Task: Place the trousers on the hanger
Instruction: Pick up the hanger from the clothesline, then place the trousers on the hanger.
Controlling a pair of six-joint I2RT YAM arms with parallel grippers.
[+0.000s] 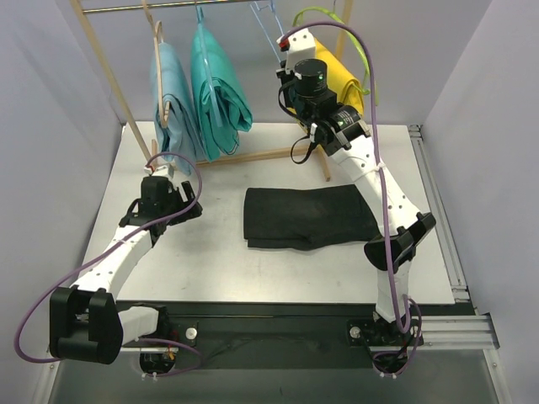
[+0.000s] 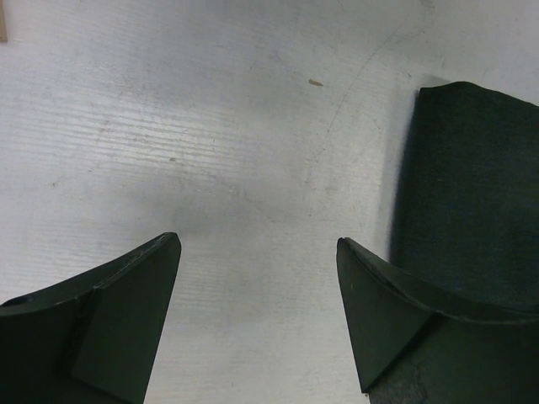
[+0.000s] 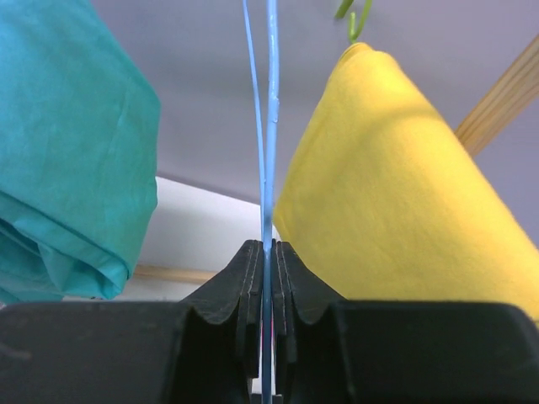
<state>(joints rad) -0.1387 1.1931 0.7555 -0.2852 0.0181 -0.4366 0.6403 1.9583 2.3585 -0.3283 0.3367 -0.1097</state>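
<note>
The black trousers (image 1: 307, 217) lie folded flat on the table's middle; their edge also shows at the right of the left wrist view (image 2: 472, 185). The thin light-blue wire hanger (image 1: 268, 25) hangs from the rail at the back. My right gripper (image 3: 268, 248) is raised to the rack and is shut on the hanger's wire (image 3: 269, 126), between the teal and yellow garments. My left gripper (image 2: 257, 244) is open and empty, low over the bare table left of the trousers.
A wooden rack (image 1: 109, 76) stands at the back with a light-blue garment (image 1: 173, 101), teal trousers (image 1: 217, 84) and yellow trousers (image 1: 341, 80) on a lime-green hanger (image 1: 324, 13). Its floor bar (image 1: 253, 156) crosses behind the black trousers.
</note>
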